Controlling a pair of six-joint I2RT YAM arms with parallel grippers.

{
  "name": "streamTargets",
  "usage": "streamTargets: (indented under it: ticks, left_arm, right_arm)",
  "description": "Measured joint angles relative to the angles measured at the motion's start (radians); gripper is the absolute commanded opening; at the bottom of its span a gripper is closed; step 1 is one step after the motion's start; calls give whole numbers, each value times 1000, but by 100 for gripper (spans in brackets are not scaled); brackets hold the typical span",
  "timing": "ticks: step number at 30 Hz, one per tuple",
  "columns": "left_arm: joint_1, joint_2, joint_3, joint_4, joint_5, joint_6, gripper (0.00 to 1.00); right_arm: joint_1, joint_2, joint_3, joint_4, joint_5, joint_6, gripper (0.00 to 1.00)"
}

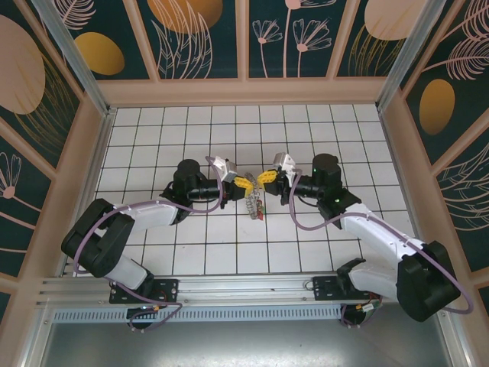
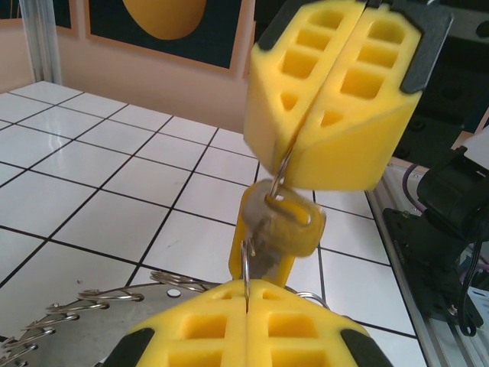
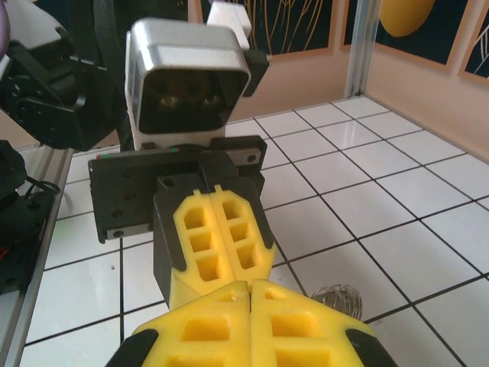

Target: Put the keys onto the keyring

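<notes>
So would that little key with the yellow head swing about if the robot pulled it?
Likely yes: the small yellow-headed metal key dangles on a thin wire ring, so it should swing freely. It looks tiny, so probably light. Its metal blade is probably stiff, not bendy.

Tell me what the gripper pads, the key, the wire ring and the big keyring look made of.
Gripper pads: soft yellow foam or rubber, matte, moulded with square pockets.
Key: yellow head, likely plastic cover; blade dull grey metal, blurred.
Wire ring: thin bright steel, by its glint.
Keyring: silvery-grey metal, satin, rim fringed with wire loops.
</notes>
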Motion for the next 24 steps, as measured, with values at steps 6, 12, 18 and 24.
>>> streamTargets:
  ticks: [6, 12, 18, 24]
  left_arm:
    - [0, 0, 0, -9, -1, 7, 0]
    - [0, 0, 0, -14, -1, 7, 0]
    - [0, 0, 0, -15, -8, 7, 0]
    - [0, 0, 1, -15, -12, 7, 0]
  right_arm:
    - [11, 11, 29, -85, 4, -57, 0]
    - [24, 24, 46, -103, 16, -73, 0]
    - [42, 51, 57, -112, 29, -79, 0]
    - [56, 53, 57, -115, 47, -79, 0]
